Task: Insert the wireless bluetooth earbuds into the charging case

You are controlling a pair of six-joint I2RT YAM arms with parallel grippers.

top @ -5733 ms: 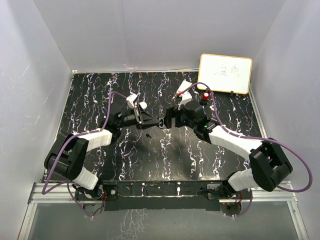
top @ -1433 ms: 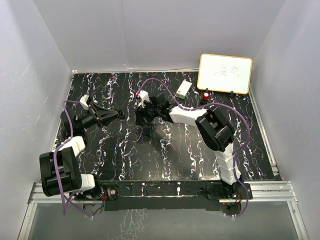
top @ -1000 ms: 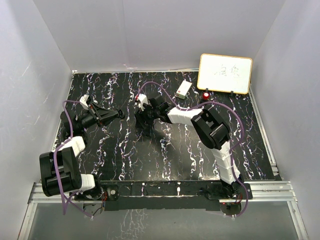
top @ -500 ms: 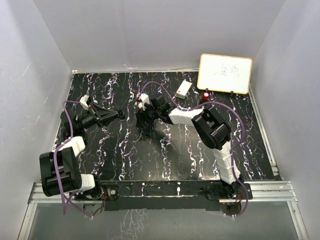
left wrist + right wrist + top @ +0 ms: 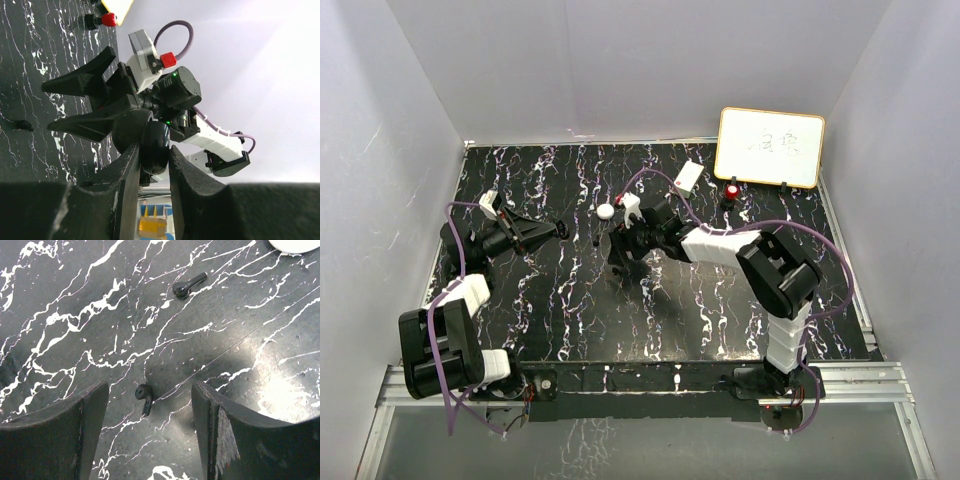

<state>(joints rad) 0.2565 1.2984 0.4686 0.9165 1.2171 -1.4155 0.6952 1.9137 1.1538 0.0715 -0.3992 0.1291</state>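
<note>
Landmark: the white puck point(image 5: 606, 211), lying on the black marbled table point(image 5: 570, 330).
Right gripper point(image 5: 150, 386): hangs low over the table on the near side of the white puck, jaws about half open and holding nothing.
Near black earbud point(image 5: 144, 396): on the table between the right gripper's fingers, touching neither. It is the one lying farther from the white puck.
Far black earbud point(image 5: 189, 285): on the table between the near black earbud and the white puck, apart from both.
White earbuds: not made out in any view.
Left gripper point(image 5: 153, 148): raised, well to the left of the white puck, jaws almost closed on a glossy black rounded thing point(image 5: 156, 135). This is probably the black charging case, but its lid and sockets cannot be seen.
Axis, near black earbud: its bulb is on the side toward the white puck and its stem points back toward the wrist. The long axis runs across the line on which the fingers close.
Axis, far black earbud: it lies flat on a diagonal, stem end nearer the white puck.
Handling: likely very light, hard and smooth. It would skid or flick away under an off-centre pinch, and could easily drop.
Where to take hold: low on the near black earbud, where the bulb meets the stem. That leaves the stem free to enter a socket.
</note>
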